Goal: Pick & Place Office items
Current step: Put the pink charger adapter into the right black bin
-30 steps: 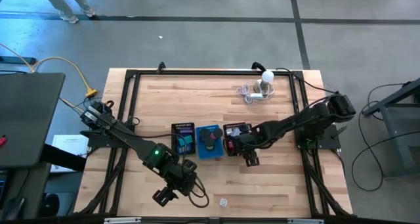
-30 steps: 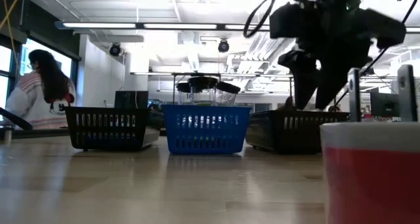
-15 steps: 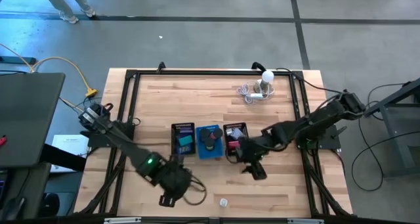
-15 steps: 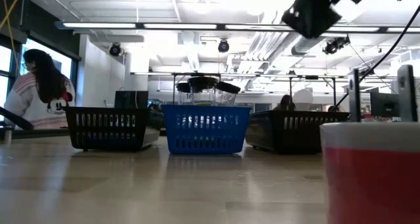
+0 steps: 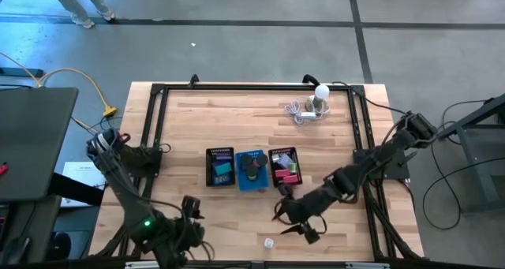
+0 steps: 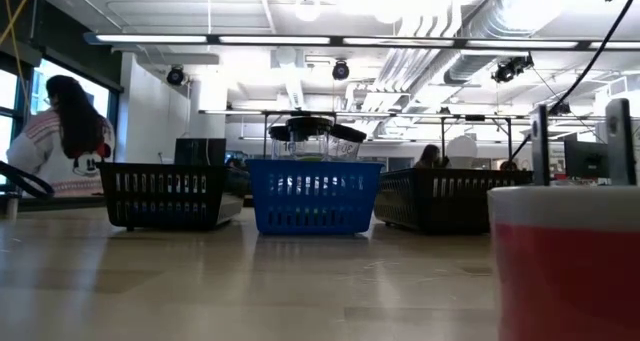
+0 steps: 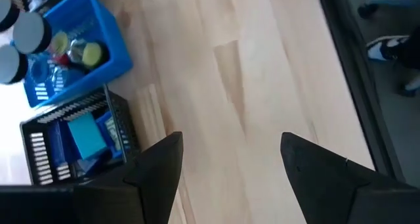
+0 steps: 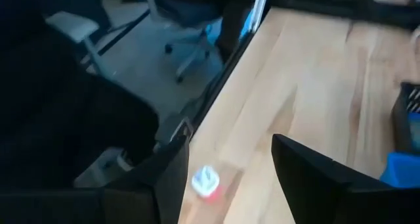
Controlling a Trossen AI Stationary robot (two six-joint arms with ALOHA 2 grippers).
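Observation:
Three trays stand in a row mid-table: a black mesh tray (image 5: 210,168) with a teal block (image 5: 223,172), a blue tray (image 5: 241,177) with black-lidded clear jars (image 5: 252,165), and a second mesh tray (image 5: 275,156) with red and pink items (image 5: 289,171). A small red-and-white plug adapter stands alone on the wood near the front edge; it also looms in the low view with its two metal prongs. My right gripper (image 5: 296,224) hovers open just right of it, with the adapter (image 8: 205,182) showing ahead between its fingers. My left gripper (image 5: 192,210) is open over bare wood at the near left.
A white round bulb with coiled cable (image 5: 314,105) sits at the far right of the table. A black frame rail (image 5: 162,127) runs around the tabletop. Bare wood lies between the trays and the front edge. A person (image 6: 62,131) sits in the room beyond.
My right gripper has left the right mesh tray and swung toward the table's near edge, rising out of the low view. My left gripper has swung toward the near left corner and turned about. The trays and the adapter have stayed put.

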